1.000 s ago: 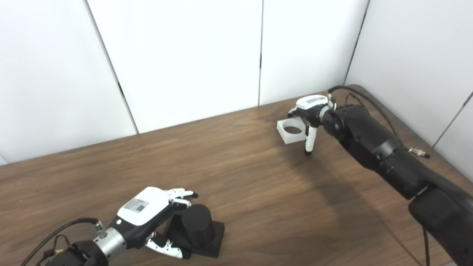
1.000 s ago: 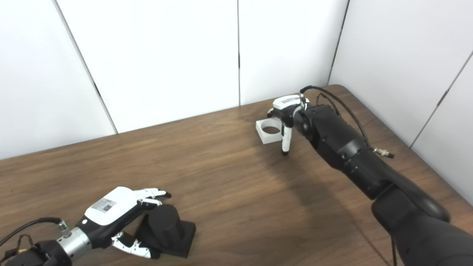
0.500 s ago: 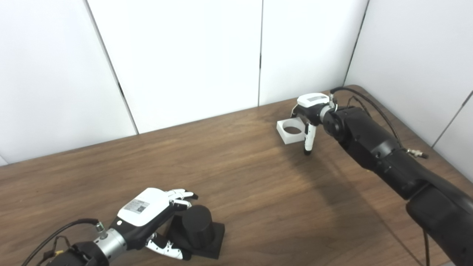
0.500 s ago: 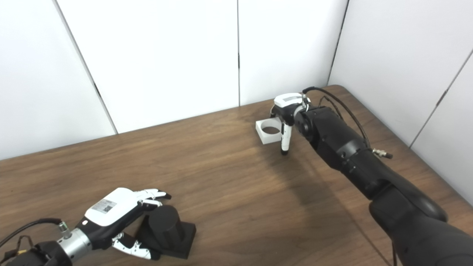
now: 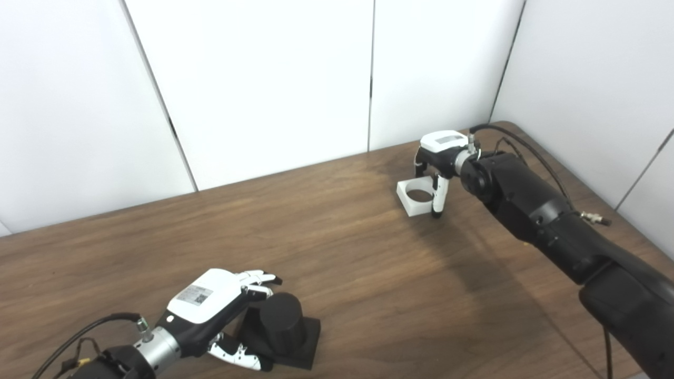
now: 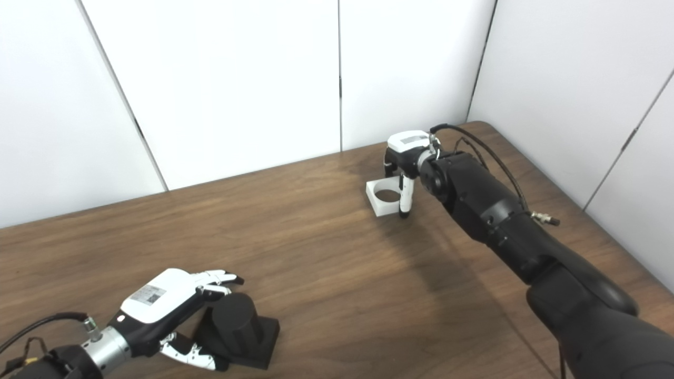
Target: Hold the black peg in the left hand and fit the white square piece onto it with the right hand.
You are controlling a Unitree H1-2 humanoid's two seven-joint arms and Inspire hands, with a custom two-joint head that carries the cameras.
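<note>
The black peg [image 5: 280, 316] is a short cylinder upright on a black square base [image 5: 309, 342] at the table's near left. My left hand [image 5: 210, 302] is cupped about it, fingers over the peg's far side and thumb low by the base, not closed. The white square piece [image 5: 418, 209], with a round hole, lies on the table at the far right. My right hand [image 5: 441, 150] is over it, fingers behind its far edge and thumb against its near right side, pinching it.
The brown wooden table [image 5: 368, 273] runs to white wall panels at the back and right. Its rounded far right corner [image 5: 518, 129] is just behind my right hand. My right arm [image 5: 553, 226] crosses the table's right side.
My right hand has closed its fingers behind the white piece and drawn it a little nearer, toward the thumb. My left hand and the peg have not moved.
</note>
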